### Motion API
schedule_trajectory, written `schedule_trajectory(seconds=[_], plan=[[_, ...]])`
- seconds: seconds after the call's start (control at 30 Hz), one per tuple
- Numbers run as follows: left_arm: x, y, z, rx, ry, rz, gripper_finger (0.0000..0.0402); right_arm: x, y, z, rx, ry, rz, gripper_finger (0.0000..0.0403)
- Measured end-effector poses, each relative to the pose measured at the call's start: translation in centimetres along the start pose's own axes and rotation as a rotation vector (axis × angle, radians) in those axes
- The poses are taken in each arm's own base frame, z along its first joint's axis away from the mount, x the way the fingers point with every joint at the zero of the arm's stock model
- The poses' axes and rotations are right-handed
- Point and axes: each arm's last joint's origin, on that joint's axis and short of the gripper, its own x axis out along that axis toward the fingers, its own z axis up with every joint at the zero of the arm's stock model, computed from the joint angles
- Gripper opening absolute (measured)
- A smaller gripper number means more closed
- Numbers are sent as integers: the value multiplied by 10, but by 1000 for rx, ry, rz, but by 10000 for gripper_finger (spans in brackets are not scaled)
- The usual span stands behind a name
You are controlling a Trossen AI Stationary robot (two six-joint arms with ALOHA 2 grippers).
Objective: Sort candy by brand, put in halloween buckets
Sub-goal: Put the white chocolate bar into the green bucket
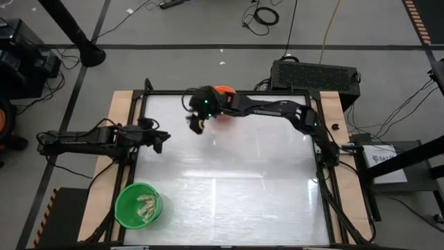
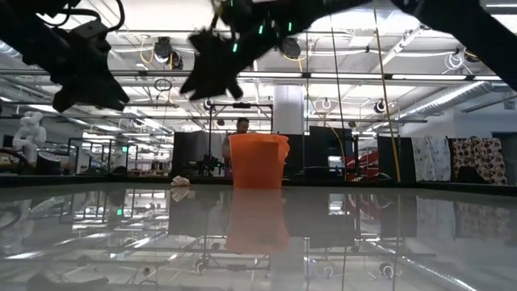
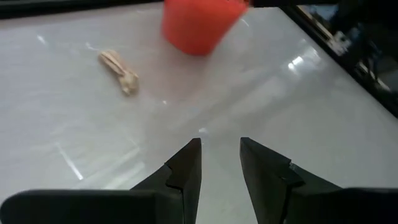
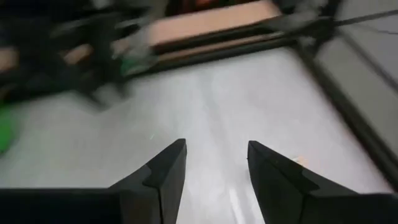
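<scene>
An orange bucket (image 1: 223, 92) stands on its base at the table's far edge, also in the low view (image 2: 258, 162) and the left wrist view (image 3: 199, 25). A green bucket (image 1: 139, 205) stands near the table's near left corner with pale cream-tan candy (image 1: 147, 206) in it. One pale candy (image 3: 119, 71) lies flat on the table left of the orange bucket, also in the low view (image 2: 180, 182). My right gripper (image 1: 196, 123) hangs open above the table just left of the orange bucket (image 4: 216, 155). My left gripper (image 1: 161, 137) is open and empty at the left side, raised off the table (image 3: 221, 155).
A black frame rail (image 1: 139, 118) runs round the glossy white tabletop (image 1: 236, 180). Wooden boards (image 1: 114, 118) flank it left and right. The right arm (image 1: 277, 107) stretches along the far edge. A black box (image 1: 316, 73) sits beyond the far right corner.
</scene>
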Motion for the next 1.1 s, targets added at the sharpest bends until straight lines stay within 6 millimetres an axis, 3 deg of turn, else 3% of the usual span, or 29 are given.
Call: schedule_trajectory(seconds=[0.13,0.5,0.73,1.1], plan=[[-2,2,7,-46,-22,24,118,23,-23,-7,113,-101,-35,164],[2,9,25,-139,-38,115,118,80,-30,-14,250,-53,-121,164],[10,15,29,-175,16,121,118,84,-35,-27,272,10,-195,164],[20,20,30,-205,84,144,118,109,-19,-59,173,95,-291,164]])
